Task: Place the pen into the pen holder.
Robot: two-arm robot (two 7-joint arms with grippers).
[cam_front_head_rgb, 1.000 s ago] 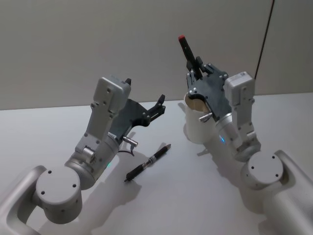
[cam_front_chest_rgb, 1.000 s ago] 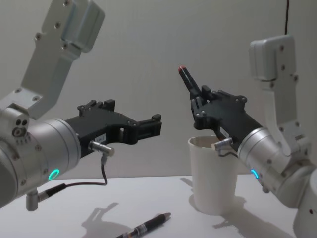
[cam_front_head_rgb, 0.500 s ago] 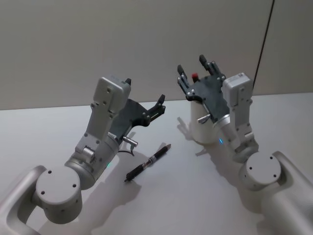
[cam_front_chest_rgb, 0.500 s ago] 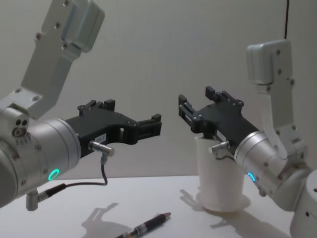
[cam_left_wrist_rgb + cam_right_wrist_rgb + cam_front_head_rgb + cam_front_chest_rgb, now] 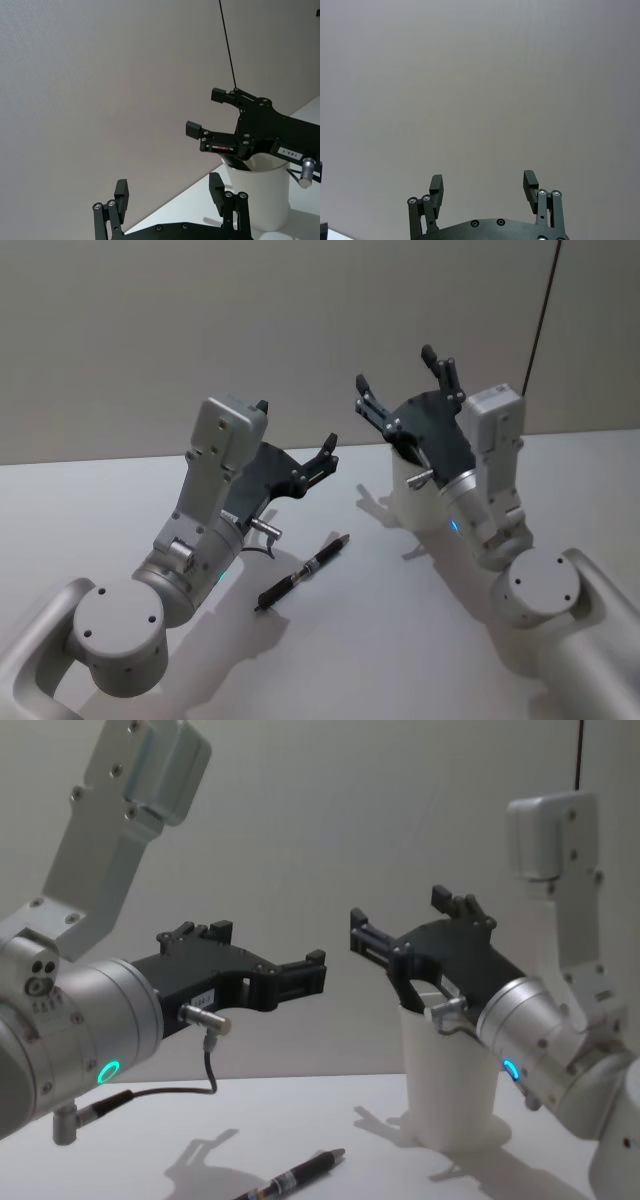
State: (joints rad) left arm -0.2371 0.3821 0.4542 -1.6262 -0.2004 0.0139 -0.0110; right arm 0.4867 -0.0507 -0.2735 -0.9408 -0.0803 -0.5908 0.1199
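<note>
A black pen [image 5: 303, 572] lies flat on the white table, between the two arms; the chest view has this pen [image 5: 295, 1178] at its lower edge. The pen holder, a white paper cup [image 5: 412, 502], stands upright to the pen's right. My right gripper [image 5: 400, 375] hovers just above the cup's mouth, open and empty, and covers most of the rim. Seen from the left wrist, a thin red sliver [image 5: 220, 148] shows at the cup [image 5: 257, 197] mouth under that gripper [image 5: 206, 112]. My left gripper [image 5: 325, 455] hangs open above the table, over the pen's far end.
The white table [image 5: 380, 640] runs back to a plain grey wall. A thin black cable [image 5: 540, 320] hangs down the wall at the back right. My right gripper [image 5: 483, 182] faces this bare wall.
The right gripper opened and let go of a red-tipped black pen, which dropped into the cup. The cup shifted slightly and now stands upright. The left arm stayed put.
</note>
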